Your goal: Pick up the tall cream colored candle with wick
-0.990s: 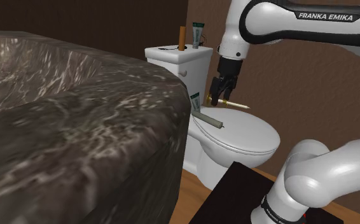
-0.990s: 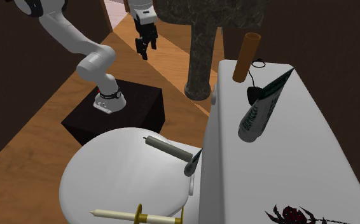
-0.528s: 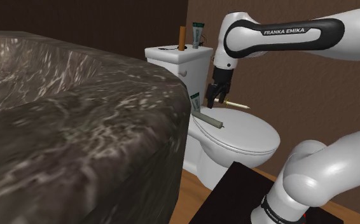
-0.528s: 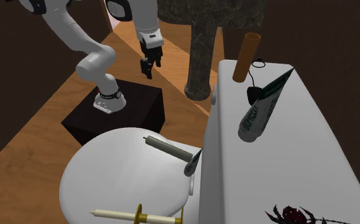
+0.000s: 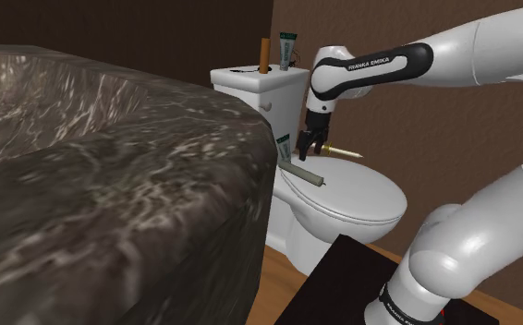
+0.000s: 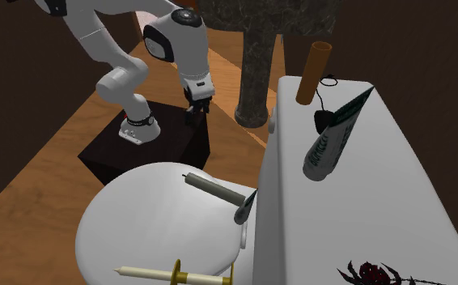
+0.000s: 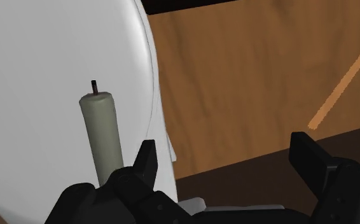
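Reading the shoulder view from its left, I have the dark marbled pedestal sink, then the white toilet tank (image 5: 250,92). A brown cylinder (image 5: 263,53) and a green-and-white tube (image 5: 287,48) are on top of the tank. The candle (image 5: 306,174) lies on the closed toilet lid (image 5: 366,198), close to the tank. It is a pale greyish cream, on its side, with its dark wick pointing away from the tank. A smaller tube (image 5: 285,148) stands just beside its other end. My end effector (image 5: 304,149) hangs above and well to one side of the candle, pointing down. To its right a thin cream taper in a brass holder (image 5: 343,150) also lies on the lid, and the black stand (image 5: 343,277) sits at the lower right. In the wrist view the fingers (image 7: 148,162) stand wide apart with nothing in their grasp. The candle sits outside the gap, just beyond one finger, and the wooden floor (image 7: 255,76) shows past the lid's edge.
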Action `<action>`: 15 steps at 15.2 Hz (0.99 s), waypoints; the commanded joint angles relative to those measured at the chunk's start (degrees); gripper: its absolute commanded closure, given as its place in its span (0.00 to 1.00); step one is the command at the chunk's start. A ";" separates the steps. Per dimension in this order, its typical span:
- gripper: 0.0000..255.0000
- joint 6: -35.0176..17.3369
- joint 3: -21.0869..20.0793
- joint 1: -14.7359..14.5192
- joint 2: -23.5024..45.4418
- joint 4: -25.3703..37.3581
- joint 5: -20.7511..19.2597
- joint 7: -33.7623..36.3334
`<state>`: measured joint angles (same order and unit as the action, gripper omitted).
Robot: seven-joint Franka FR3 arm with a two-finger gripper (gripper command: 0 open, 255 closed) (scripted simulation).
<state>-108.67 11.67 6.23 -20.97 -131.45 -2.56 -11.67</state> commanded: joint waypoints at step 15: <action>0.00 -11.22 7.85 5.38 33.25 18.30 7.88 -15.67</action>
<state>-119.79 19.32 11.03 9.83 -115.18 4.48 -26.29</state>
